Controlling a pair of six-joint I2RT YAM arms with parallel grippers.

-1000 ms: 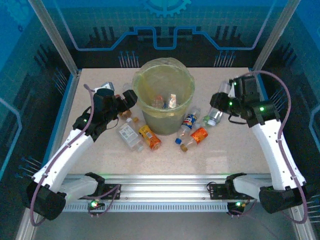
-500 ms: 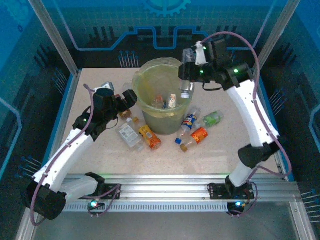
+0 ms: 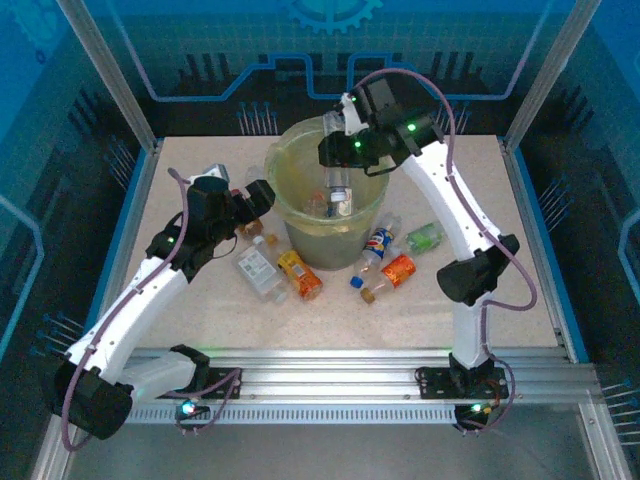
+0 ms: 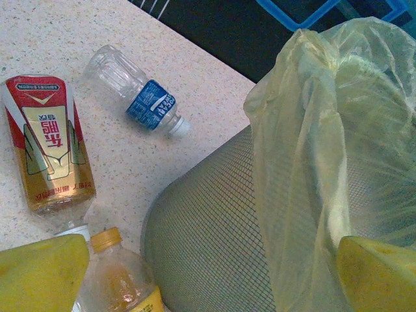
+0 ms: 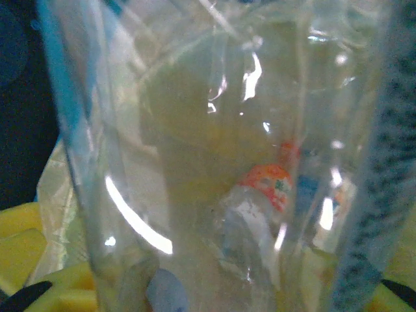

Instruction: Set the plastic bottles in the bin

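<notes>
Right gripper (image 3: 337,158), apparently holding a bottle (image 3: 339,186), swung over bin (image 3: 277,190).

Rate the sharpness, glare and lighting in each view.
Right wrist: out of focus, with white glare streaks on the clear bottle close to the lens. Left wrist: sharp, evenly lit; the blue-label bottle and bin mesh read clearly. Top external: blue-tinted, slightly soft, faint shadows on the table.

A speckled beige table (image 3: 300,320) stands within blue-lit enclosure walls (image 3: 40,150).
</notes>
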